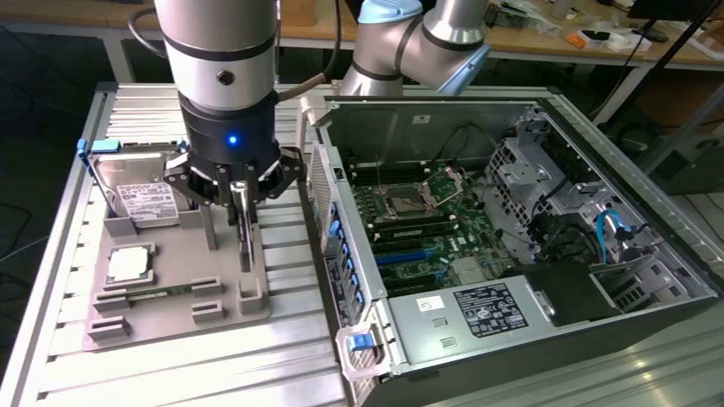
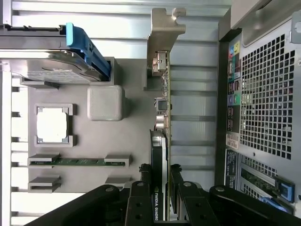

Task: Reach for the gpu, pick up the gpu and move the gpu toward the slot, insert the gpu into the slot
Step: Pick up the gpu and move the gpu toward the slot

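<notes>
Gripper (image 2: pixel 159 172) is clamped on the gpu (image 2: pixel 163 113), which is held on edge above the gray tray (image 2: pixel 131 141) on the desk (image 1: pixel 226 365). One hard drive (image 1: pixel 142 191), one chip (image 1: pixel 128 264) and one memory stick (image 1: pixel 153 293) are held in the tray. Arm's pointed straight down. The slot (image 1: pixel 398 253) is found inside the open case (image 1: pixel 453 110) just beside the tray.

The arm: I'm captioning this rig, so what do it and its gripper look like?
The arm is a silver-grey tube with black bands, pale blue joint caps, a grey cable alongside, and a black wrist section with a blue light. The gripper is black, with bolted linkage fingers.
</notes>
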Robot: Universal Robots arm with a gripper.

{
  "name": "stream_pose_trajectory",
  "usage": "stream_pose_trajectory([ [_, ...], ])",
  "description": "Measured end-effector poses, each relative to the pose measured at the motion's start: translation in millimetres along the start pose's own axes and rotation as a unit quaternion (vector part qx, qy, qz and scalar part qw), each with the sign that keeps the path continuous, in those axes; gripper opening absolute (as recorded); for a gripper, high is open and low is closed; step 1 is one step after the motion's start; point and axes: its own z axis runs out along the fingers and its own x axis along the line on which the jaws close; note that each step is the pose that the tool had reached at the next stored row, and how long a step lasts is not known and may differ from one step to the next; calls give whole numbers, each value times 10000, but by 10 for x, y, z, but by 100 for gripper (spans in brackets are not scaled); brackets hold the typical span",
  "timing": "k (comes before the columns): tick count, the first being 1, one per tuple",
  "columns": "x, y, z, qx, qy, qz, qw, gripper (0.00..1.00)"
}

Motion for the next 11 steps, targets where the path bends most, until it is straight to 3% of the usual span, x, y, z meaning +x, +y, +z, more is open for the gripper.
stream_pose_trajectory([
  [11, -5, 13, -288, 0, 0, 0, 10000, 27],
])
